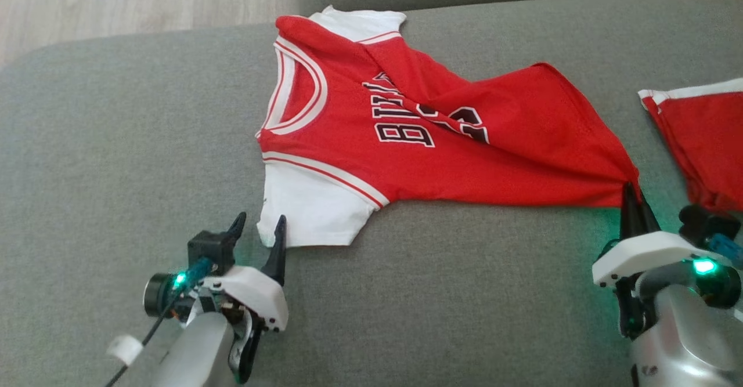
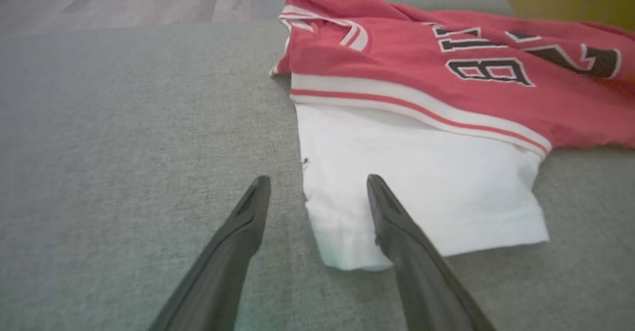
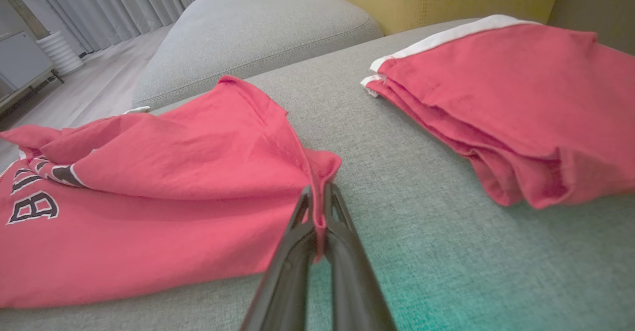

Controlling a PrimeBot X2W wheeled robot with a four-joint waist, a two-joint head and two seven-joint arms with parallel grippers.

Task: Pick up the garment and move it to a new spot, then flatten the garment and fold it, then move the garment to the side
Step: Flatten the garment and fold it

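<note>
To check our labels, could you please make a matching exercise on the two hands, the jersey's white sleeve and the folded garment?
1. left hand
2. right hand
3. white sleeve
4. folded red garment

A. shut on a hem corner of the red jersey
B. at the head view's right edge, apart from the jersey
C. open, holding nothing
D. flat on the grey cushion, just ahead of open fingers

Pairs: 1-C, 2-A, 3-D, 4-B

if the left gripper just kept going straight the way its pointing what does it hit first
Most likely the white sleeve of the red jersey: the open left gripper straddles its near corner, one finger over cloth, one over the grey cushion. Height above the fabric is unclear.
</note>
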